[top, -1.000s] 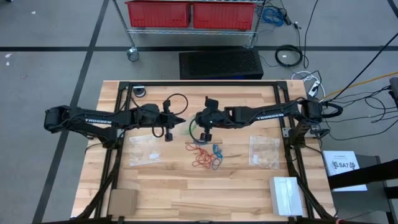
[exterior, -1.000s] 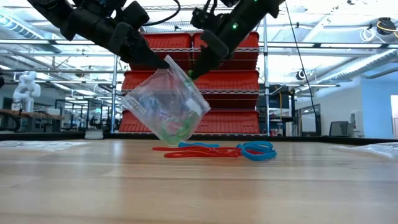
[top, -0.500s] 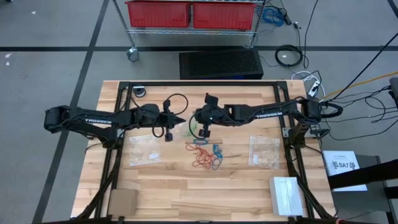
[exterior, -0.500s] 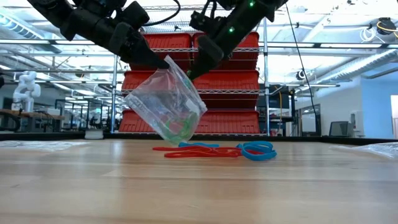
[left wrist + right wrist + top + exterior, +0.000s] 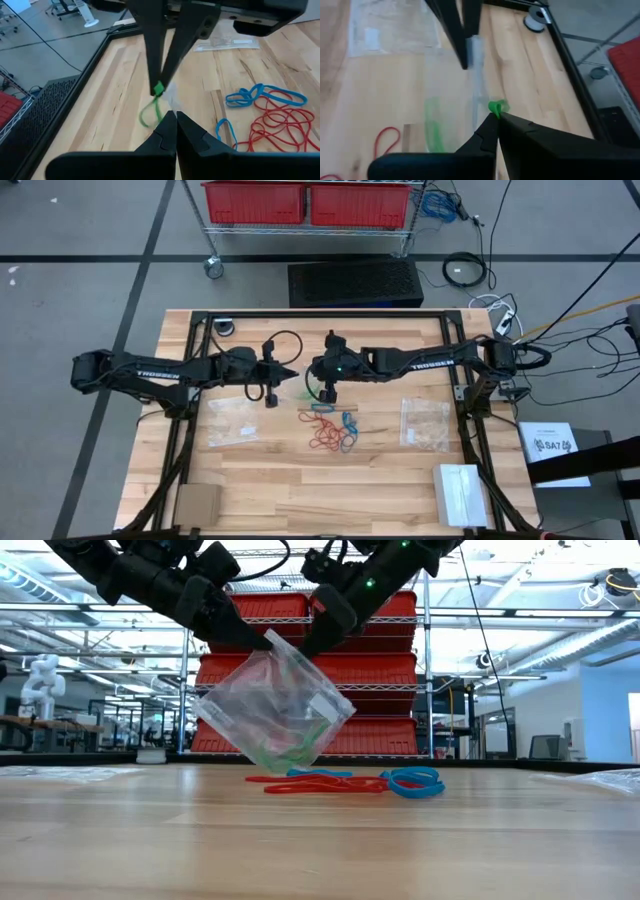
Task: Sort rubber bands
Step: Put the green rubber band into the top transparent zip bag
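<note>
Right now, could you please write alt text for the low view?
One of two dark robot arms holds a clear zip bag containing green rubber bands above a wooden table, the left tool shut on its top and the right tool shut on a green rubber band. Red and blue rubber bands lie in front.

Red, blue, green rubber bands [image 5: 332,430]

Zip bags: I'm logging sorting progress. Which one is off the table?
The middle bag, with green bands inside, hangs from the left gripper. The other two bags lie flat.
</note>
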